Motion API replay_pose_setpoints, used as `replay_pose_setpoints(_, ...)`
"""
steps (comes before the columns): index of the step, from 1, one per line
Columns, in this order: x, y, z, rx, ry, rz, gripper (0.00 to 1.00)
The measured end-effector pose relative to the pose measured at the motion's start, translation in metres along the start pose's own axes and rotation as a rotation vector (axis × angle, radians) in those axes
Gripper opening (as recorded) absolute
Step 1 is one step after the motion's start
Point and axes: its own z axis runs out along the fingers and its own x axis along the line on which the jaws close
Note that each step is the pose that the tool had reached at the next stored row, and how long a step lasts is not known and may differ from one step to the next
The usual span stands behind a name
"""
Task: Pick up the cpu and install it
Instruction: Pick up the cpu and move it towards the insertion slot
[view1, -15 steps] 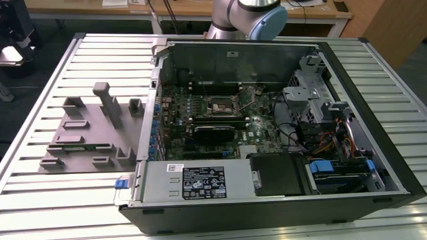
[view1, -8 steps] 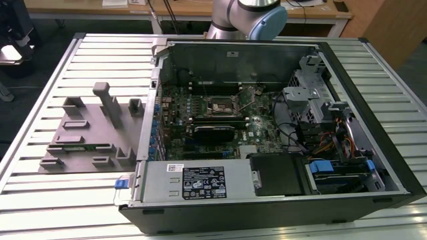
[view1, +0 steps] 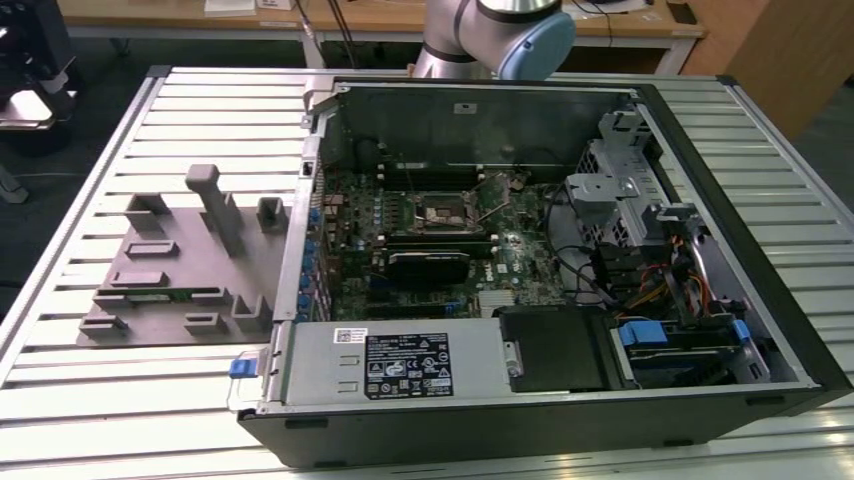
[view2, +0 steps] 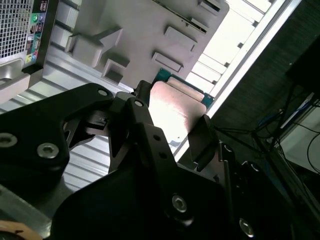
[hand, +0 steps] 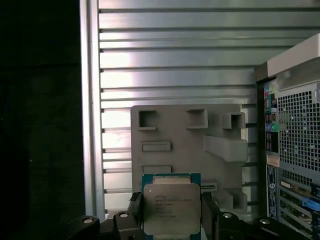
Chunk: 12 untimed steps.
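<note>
While the exterior view looks down on the slatted metal surface (view1: 80, 400), an open computer case (view1: 534, 430) lies on it, side panel off. The motherboard (view1: 521, 262) is exposed, with a square socket (view1: 451, 212) near its middle. A grey fixture plate (view1: 160, 275) with upright blocks lies just beside the case, toward the exterior view's left. The robot arm (view1: 487, 30) rises at the far edge of the surface, behind the case.

First wrist view: gripper (hand: 171, 214) closed on the cpu (hand: 171, 207). The black fingers (hand: 135, 207) press on two opposite edges. The silver metal top faces the camera, and a thin green rim is visible along the upper edge and sides. Behind the chip are the grey fixture plate (hand: 185, 145) with its recesses, the slatted surface (hand: 175, 50), and the perforated rear wall of the case (hand: 297, 130) to one side.

Second wrist view: gripper (view2: 172, 131) seen from close behind its black linkage. The cpu (view2: 172, 107) sits clamped between the two fingers (view2: 202, 137), its pale face angled to the camera and a green edge showing at the far end. The chip is clear of the fixture plate (view2: 140, 30) and the surface (view2: 95, 150), both seen beyond it
</note>
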Motion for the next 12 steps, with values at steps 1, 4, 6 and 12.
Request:
replay_pose_setpoints(1,-0.0015,0.0001,0.0001,0.0000,-0.0001,0.000,0.55)
replay_pose_setpoints(4,-0.0063,0.0003,0.0003,0.0000,0.0000,0.000,0.55)
replay_pose_setpoints(6,-0.0099,0.0005,0.0004,0.0000,0.0000,0.000,0.55)
replay_pose_setpoints(12,-0.0206,0.0010,0.0009,0.0000,0.0000,0.000,0.55)
